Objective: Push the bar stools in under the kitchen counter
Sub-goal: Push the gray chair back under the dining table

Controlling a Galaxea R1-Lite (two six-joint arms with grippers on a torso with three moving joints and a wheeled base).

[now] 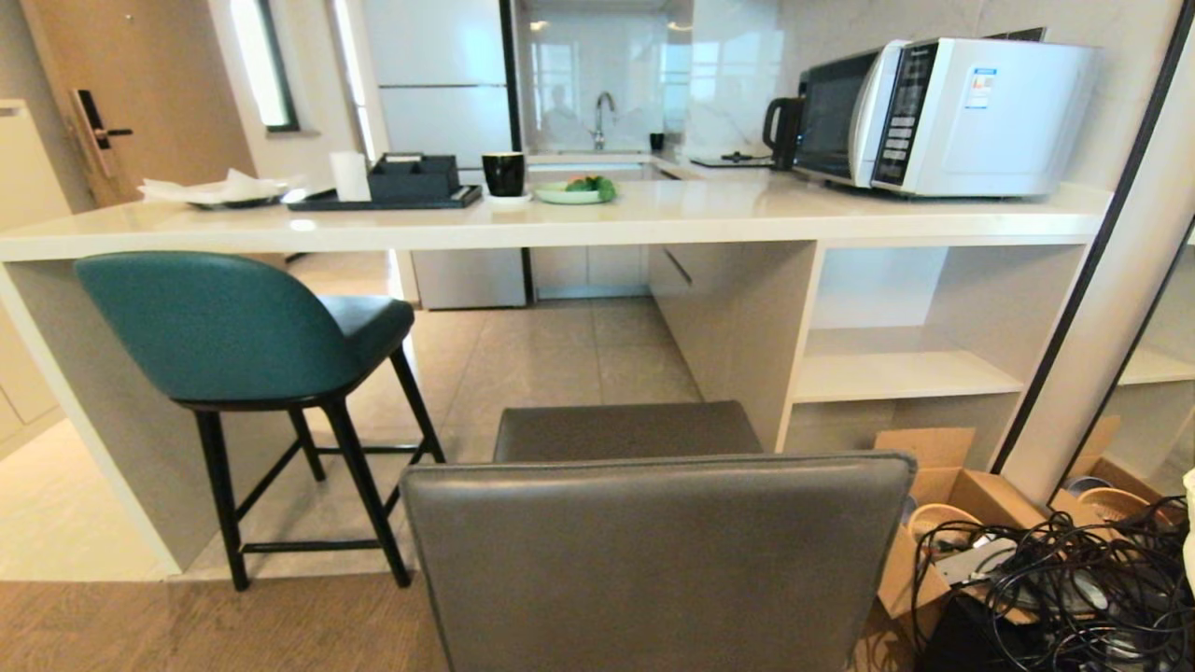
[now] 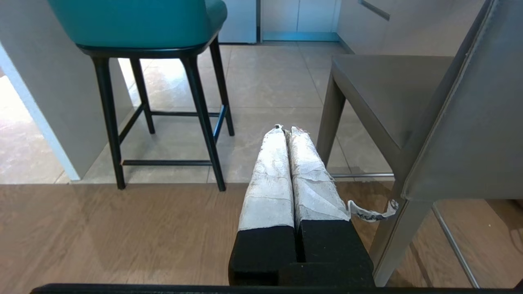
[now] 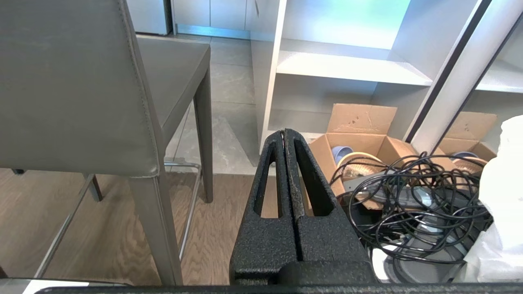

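A teal bar stool with thin black legs stands at the left, its seat partly under the off-white kitchen counter. Right in front of me is the grey leather bar stool, square back towards me, standing clear of the counter. Neither gripper shows in the head view. My left gripper, fingers wrapped in white tape, is shut and empty, low beside the grey stool's left side, with the teal stool ahead. My right gripper, black, is shut and empty, off the grey stool's right side.
An open cardboard box with bowls and a tangle of black cables lie on the floor at the right, by the white shelf cubbies. A microwave, a tray, a cup and a plate sit on the counter. A mirrored panel stands at the far right.
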